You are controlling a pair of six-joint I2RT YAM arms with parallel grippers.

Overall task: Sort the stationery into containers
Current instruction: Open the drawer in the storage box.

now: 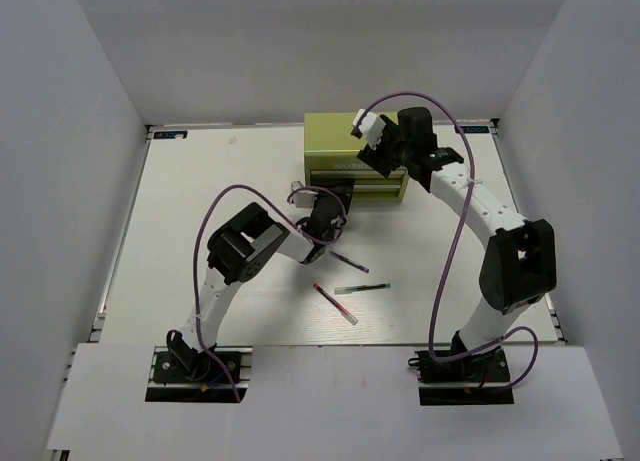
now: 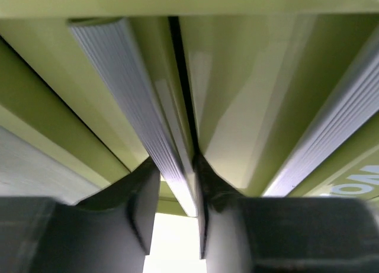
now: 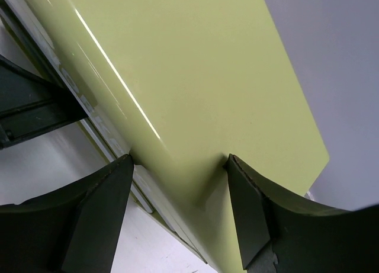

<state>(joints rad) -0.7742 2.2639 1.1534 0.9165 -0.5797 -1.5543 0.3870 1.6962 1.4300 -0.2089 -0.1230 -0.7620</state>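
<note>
While the right fingers (image 3: pixel 100 196) stand wide over the cabinet (image 1: pixel 335 139) top, the left fingers (image 2: pixel 139 205) pinch narrowly on a drawer handle (image 2: pixel 136 95). The pens (image 1: pixel 362 288) lie mid-frame on the tabletop (image 1: pixel 200 201). Opening the drawer likely needs a straight pull.

the cabinet (image 3: pixel 195 77) was smooth, glossy painted metal, catching bright streaks of light. its drawer handle (image 2: pixel 133 101) looked like finely ribbed, satin silver metal. the right hand (image 3: pixel 179 160) had matt dark plastic fingers (image 3: pixel 89 219). the desk (image 1: pixel 200 201) was matt white and smooth.
</note>
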